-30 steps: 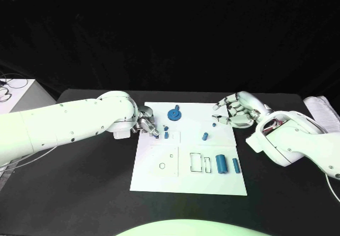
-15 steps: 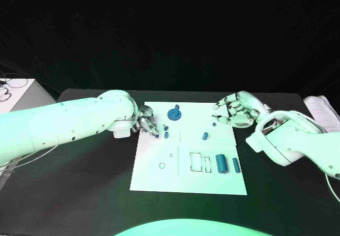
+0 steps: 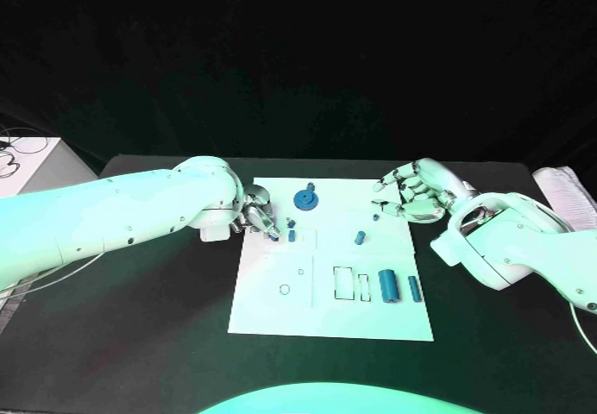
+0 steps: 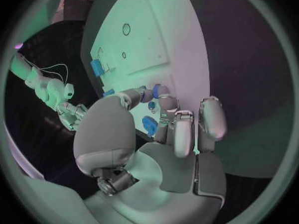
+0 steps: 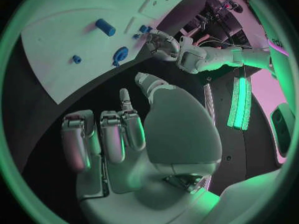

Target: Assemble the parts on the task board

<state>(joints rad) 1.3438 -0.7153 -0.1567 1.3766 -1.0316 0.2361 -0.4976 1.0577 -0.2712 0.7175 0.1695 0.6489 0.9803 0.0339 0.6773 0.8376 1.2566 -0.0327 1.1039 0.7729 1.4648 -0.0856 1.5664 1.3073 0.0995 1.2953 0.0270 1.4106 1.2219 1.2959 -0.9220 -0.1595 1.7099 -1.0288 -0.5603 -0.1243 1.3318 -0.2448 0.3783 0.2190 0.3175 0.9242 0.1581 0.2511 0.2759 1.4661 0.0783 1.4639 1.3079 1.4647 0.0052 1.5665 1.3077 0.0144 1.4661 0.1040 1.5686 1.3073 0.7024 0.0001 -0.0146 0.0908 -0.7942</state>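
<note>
The white task board [image 3: 329, 302] lies mid-table. My left hand [image 3: 258, 217] sits at its left edge, thumb and a finger pinching a small blue peg [image 4: 154, 90] above the board surface. Two more small pegs [image 3: 292, 229] stand just beside the fingertips. A blue gear-like disc [image 3: 306, 201] lies at the board's far end. Other pegs [image 3: 360, 238] stand toward the right edge. A blue cylinder [image 3: 388, 285] and a blue bar [image 3: 414, 289] lie at the near right. My right hand [image 3: 417, 194] hovers off the board's far right corner, fingers loosely bent, holding nothing.
Black outlined slots [image 3: 346, 285] and small round holes [image 3: 286, 291] mark the board's near half. A white box [image 3: 31, 168] with cables stands at the far left of the table. A pale object [image 3: 566, 191] lies at the right edge.
</note>
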